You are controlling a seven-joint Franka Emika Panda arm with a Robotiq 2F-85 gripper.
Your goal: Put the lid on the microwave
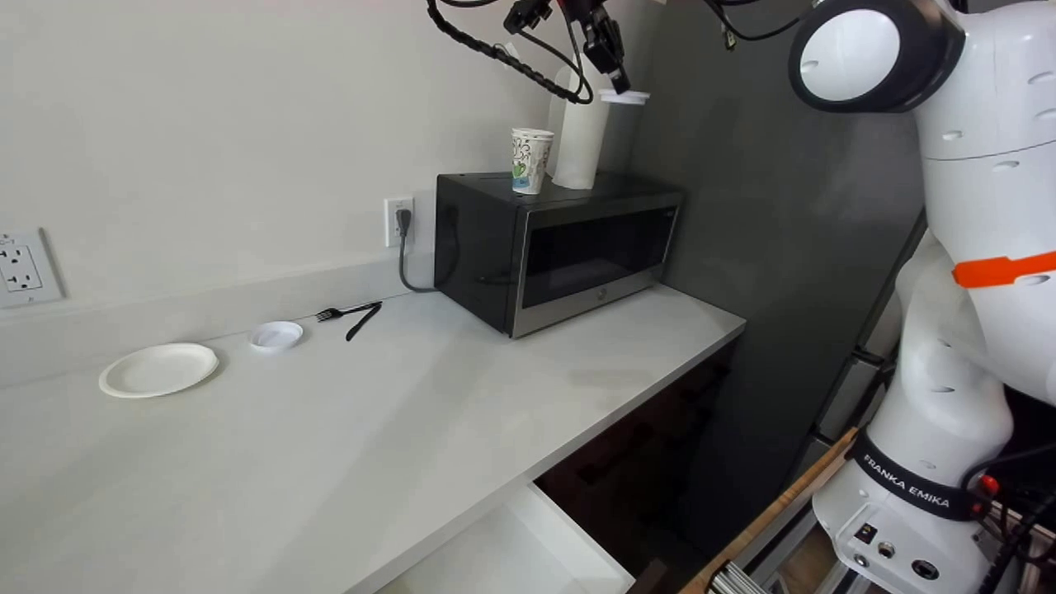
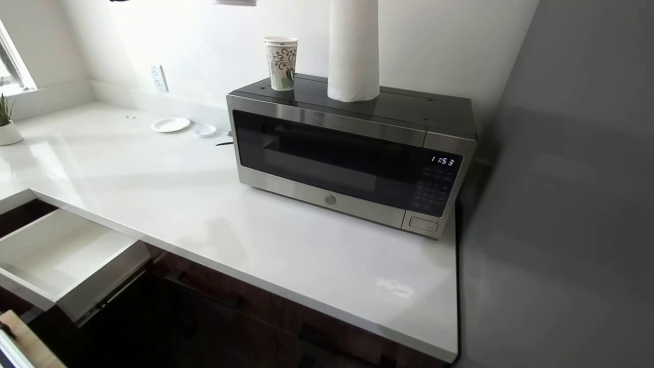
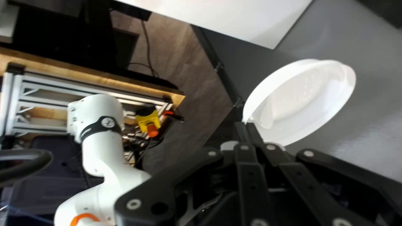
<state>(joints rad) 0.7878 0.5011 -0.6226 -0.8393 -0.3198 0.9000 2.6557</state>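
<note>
My gripper (image 3: 246, 125) is shut on the rim of the white round lid (image 3: 301, 100), which opens toward the wrist camera. In an exterior view, the lid (image 1: 624, 97) hangs nearly level under a dark fingertip, higher than the top of the microwave (image 1: 598, 256) and apart from it. A thin pale strip at the upper edge of an exterior view looks like part of the lid (image 2: 235, 2). The black microwave with its steel-framed door stands on the counter, its door closed, in both exterior views. Most of the gripper is cut off above the frame there.
Stacked paper cups (image 1: 530, 161) and a paper towel roll (image 2: 353, 51) stand on the microwave. Farther along the counter lie a white plate (image 1: 159, 370), a similar shallow white disc (image 1: 276, 336) and black cutlery (image 1: 355, 315). A dark grey panel (image 2: 562, 204) flanks the microwave. One drawer (image 2: 71, 255) is pulled out.
</note>
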